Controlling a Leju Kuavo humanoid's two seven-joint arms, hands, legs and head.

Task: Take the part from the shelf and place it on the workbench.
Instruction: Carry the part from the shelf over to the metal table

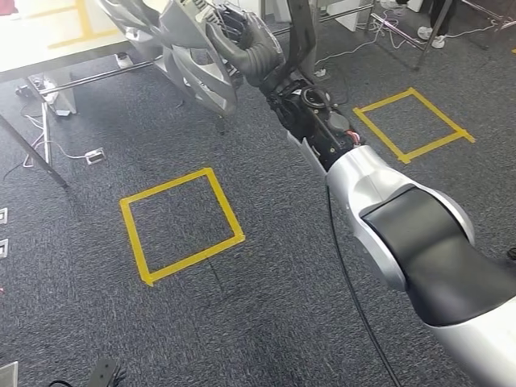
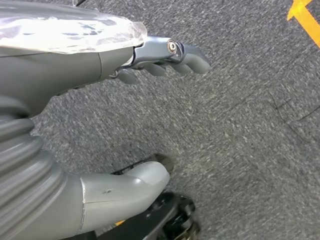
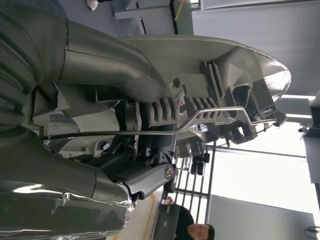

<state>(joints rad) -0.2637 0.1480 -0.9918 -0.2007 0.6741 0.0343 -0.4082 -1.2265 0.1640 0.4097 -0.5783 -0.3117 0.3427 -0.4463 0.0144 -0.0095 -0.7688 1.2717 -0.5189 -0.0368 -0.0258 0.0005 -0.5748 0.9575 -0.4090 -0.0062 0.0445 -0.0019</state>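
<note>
The part [image 1: 189, 56] is a large grey moulded piece with ribs and a metal wire clip. My right hand [image 1: 249, 44] grips it at the top of the head view, the arm stretched out forward over the carpet. In the right wrist view the part [image 3: 211, 85] lies against my right hand [image 3: 113, 125], thumb on one side and darker fingers on the other. My left hand [image 2: 124, 100] hangs over the carpet with its fingers apart and nothing in it.
Grey carpet carries two yellow tape squares [image 1: 180, 226] [image 1: 414, 121]. A light workbench [image 1: 55, 36] with metal legs stands at the far left. Cables and a person's feet [image 1: 429, 32] are at the far right. Another person [image 3: 192, 227] shows in the right wrist view.
</note>
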